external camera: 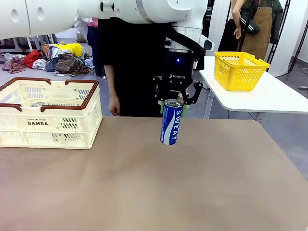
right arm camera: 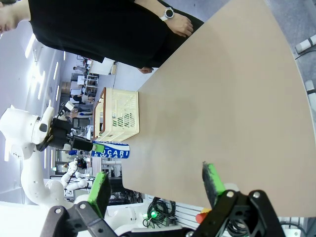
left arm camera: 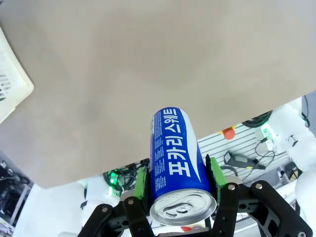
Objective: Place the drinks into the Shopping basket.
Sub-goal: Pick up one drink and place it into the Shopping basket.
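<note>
Front view: the left hand (external camera: 174,107) grips a blue-and-white can (external camera: 170,122) by its top, hanging above the table's far-middle. The Shopping basket (external camera: 48,123) at the far-left corner holds one can (external camera: 38,104). The right hand (right arm camera: 157,181) gapes wide, idle. Transfer remains.

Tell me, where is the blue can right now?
In the front view, the blue can hangs above the table's middle, held by the left gripper, right of the Shopping basket.

Brown table (external camera: 192,183) bears the Shopping basket (external camera: 48,120).
</note>
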Robot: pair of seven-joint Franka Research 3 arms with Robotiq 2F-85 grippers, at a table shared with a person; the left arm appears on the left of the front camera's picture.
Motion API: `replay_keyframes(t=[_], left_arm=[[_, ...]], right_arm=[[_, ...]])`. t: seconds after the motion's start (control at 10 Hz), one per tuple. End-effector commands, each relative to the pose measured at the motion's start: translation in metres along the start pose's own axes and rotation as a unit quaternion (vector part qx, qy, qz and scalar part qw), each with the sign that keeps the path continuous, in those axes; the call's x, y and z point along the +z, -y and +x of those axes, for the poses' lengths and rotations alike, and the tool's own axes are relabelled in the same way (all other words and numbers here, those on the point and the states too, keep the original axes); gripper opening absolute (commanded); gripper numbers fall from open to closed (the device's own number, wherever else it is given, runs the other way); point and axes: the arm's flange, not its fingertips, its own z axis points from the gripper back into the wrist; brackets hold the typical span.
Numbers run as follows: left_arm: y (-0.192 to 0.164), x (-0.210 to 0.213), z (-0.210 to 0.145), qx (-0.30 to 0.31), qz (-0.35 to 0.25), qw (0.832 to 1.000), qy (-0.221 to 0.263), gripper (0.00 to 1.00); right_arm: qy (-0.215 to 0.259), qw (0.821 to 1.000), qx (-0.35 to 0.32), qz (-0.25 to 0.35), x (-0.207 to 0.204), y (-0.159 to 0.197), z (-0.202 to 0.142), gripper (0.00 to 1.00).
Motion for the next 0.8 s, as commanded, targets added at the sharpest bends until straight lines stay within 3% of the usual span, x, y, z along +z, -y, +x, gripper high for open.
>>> replay_keyframes(t=[0.0, 0.3, 0.5, 0.7], left_arm=[[-0.001, -0.003, 0.005, 0.024, -0.001, 1.0, 0.0, 0.0], [0.0, -0.007, 0.007, 0.008, -0.001, 1.0, -0.002, 0.0], [-0.055, 0.034, 0.016, 0.022, -0.02, 0.998, 0.049, 0.0], [-0.145, 0.085, 0.015, 0.069, -0.061, 0.988, 0.125, 0.0]], right_arm=[[0.007, 1.0, 0.011, 0.01, -0.001, 0.0, 0.001, 1.0], [0.007, 1.0, 0.011, 0.01, -0.001, 0.0, 0.001, 1.0], [0.007, 1.0, 0.011, 0.01, -0.001, 0.0, 0.001, 1.0], [0.007, 1.0, 0.011, 0.01, -0.001, 0.0, 0.001, 1.0]])
